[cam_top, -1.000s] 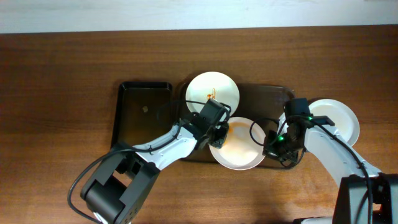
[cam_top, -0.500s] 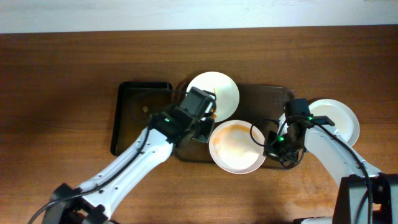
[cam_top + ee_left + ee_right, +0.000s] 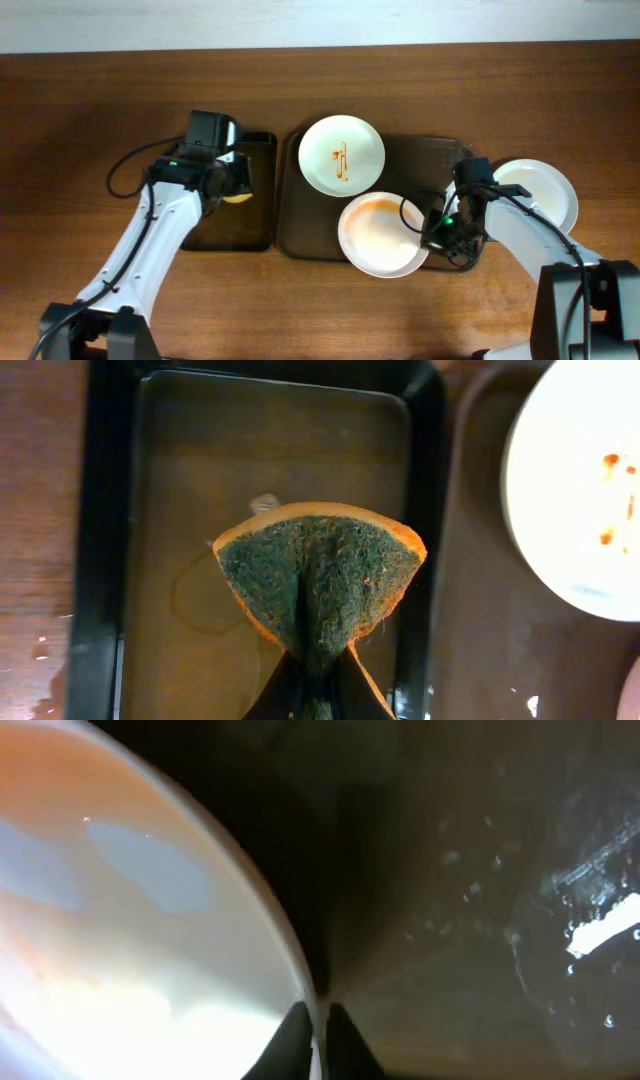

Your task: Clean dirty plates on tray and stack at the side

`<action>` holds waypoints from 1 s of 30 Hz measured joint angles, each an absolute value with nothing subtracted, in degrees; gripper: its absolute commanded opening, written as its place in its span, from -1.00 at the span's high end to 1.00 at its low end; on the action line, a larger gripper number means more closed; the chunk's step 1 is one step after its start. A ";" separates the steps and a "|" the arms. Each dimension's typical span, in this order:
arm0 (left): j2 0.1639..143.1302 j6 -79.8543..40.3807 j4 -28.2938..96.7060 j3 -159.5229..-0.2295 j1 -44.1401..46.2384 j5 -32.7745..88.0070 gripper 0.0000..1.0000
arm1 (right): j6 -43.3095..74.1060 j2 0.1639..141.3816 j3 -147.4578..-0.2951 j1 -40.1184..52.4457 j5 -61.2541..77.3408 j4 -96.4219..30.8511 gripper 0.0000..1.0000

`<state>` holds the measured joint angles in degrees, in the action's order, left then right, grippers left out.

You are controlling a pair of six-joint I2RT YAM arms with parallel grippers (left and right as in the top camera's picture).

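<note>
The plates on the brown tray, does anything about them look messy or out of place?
Yes. The front plate hangs over the near edge of the tray, smeared orange, its rim pinched by the right gripper. The back plate carries an orange squiggle.

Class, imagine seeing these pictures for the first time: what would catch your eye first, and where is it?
A green-and-orange sponge, pinched in the left end effector, hangs over the black tray. At the brown tray's near edge, the right end effector grips the rim of an orange-smeared plate; beside it sits a plate with an orange squiggle.
</note>
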<state>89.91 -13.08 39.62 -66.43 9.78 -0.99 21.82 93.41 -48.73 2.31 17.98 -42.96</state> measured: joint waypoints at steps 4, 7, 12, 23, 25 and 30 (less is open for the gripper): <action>92.18 -13.08 39.44 -66.30 8.21 -1.10 1.00 | 21.85 93.32 -49.25 2.31 17.32 -43.77 0.92; 94.70 -13.08 39.24 -66.30 8.23 -1.10 1.00 | 21.87 91.98 -51.75 2.31 12.88 -50.39 0.92; 96.97 -13.08 38.98 -66.04 8.21 -1.08 1.00 | 21.80 88.27 -61.36 2.31 3.38 -68.64 0.92; 96.99 -13.08 38.57 -66.00 8.21 -1.10 1.00 | 23.64 88.18 -66.72 2.31 -5.61 -79.77 0.92; 96.99 -13.08 38.54 -66.00 8.21 -1.10 1.00 | 24.91 88.18 -66.72 2.31 -7.92 -79.07 0.92; 96.99 -13.08 38.79 -66.00 8.21 -1.10 1.00 | 26.17 88.18 -66.76 2.28 -10.48 -76.05 0.92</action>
